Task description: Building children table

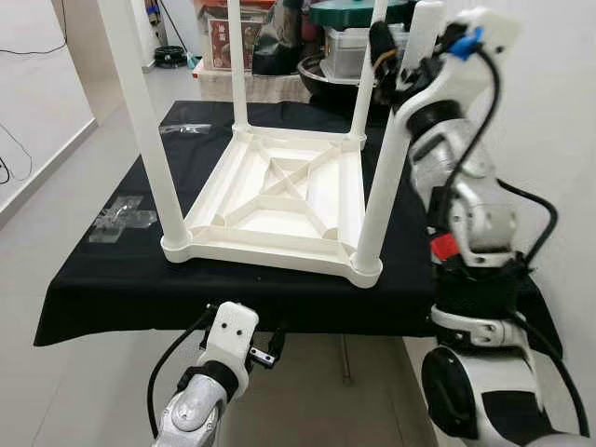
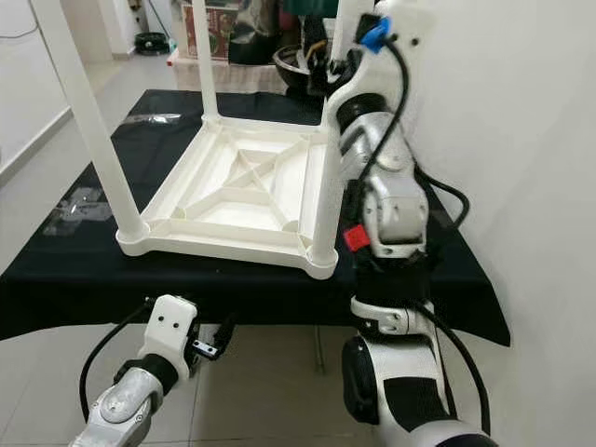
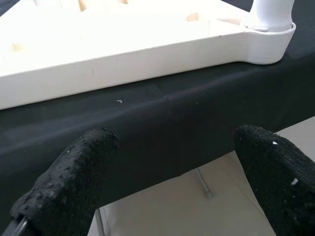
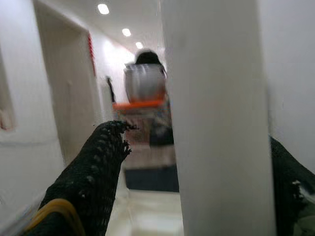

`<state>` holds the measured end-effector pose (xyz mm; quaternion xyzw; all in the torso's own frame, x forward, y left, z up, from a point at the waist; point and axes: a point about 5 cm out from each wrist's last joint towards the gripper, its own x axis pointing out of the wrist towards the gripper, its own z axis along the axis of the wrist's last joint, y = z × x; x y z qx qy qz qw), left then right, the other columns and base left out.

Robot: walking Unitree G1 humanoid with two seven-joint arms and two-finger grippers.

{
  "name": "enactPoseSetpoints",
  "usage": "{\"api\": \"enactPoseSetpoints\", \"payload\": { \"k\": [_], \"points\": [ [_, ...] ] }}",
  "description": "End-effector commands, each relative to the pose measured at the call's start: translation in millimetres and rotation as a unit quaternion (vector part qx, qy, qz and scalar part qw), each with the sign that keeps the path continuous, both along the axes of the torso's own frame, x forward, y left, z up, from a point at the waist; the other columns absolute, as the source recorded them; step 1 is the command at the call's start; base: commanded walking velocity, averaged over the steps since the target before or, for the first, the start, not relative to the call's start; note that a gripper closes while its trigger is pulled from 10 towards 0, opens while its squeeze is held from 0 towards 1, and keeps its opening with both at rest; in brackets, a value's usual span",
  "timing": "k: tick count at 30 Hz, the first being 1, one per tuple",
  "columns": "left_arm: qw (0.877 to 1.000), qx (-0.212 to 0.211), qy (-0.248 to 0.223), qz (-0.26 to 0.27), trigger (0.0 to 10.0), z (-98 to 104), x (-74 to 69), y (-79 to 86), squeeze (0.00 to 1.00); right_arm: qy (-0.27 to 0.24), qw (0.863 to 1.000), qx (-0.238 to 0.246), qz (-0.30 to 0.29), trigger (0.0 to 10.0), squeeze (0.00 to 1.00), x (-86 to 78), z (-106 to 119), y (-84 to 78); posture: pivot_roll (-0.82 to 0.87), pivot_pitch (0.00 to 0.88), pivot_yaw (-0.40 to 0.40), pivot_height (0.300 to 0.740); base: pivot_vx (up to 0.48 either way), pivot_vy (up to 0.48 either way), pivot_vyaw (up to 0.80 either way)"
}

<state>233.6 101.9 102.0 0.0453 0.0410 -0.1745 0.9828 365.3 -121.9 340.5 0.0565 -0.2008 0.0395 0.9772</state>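
Containers: bins and a pot (image 1: 340,70) stand blurred beyond the far edge; their contents cannot be told.
Right gripper (image 4: 197,162): raised high, fingers either side of the near-right leg (image 1: 386,177); whether they clamp it cannot be told.
Left gripper (image 3: 172,172): low before the near edge, fingers wide apart, holding nothing.
White table (image 1: 279,200): upside down on the black cloth (image 1: 121,289), four legs upright, ribbed underside showing.
Far-left edge: clear plastic bag (image 1: 121,219).

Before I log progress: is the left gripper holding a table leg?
No, the left gripper is open just before the black cloth's near edge, touching nothing.
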Motion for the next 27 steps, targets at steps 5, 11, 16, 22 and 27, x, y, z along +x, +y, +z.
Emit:
{"api": "enactPoseSetpoints", "payload": {
  "k": [5, 11, 16, 22, 27],
  "points": [
    [1.000, -0.008, 0.000, 0.003, 10.0, 3.2, -2.4, -1.5, 0.00, 0.031, 0.998, -0.028, -0.055, 10.0, 0.00, 7.0, -5.9, -1.9, 0.08, 0.042, -0.091, 0.740, 0.000, 0.000, 0.00],
    [1.000, -0.011, 0.002, 0.001, 10.0, 3.5, -2.8, -1.8, 0.00, 0.003, 0.993, -0.044, -0.111, 10.0, 0.00, -1.7, 5.3, -12.4, 0.08, 0.046, -0.087, 0.740, 0.000, 0.000, 0.00],
    [1.000, -0.011, 0.003, -0.002, 10.0, 3.7, -2.5, -2.7, 0.00, -0.004, 0.983, -0.074, -0.165, 9.2, 0.00, -7.9, 3.8, -21.9, 0.08, 0.047, -0.083, 0.740, 0.000, 0.000, 0.00],
    [1.000, -0.012, 0.005, -0.003, 10.0, 3.9, -2.7, -2.6, 0.00, 0.004, 0.977, -0.085, -0.197, 10.0, 0.00, -8.5, 2.0, -37.8, 0.07, 0.044, -0.080, 0.740, 0.000, 0.000, 0.00],
    [1.000, -0.014, 0.005, -0.005, 10.0, 4.2, -2.7, -2.8, 0.00, 0.018, 0.976, -0.081, -0.200, 10.0, 0.00, -5.3, -4.3, -49.0, 0.08, 0.044, -0.082, 0.740, 0.000, 0.000, 0.00]
  ]
}}
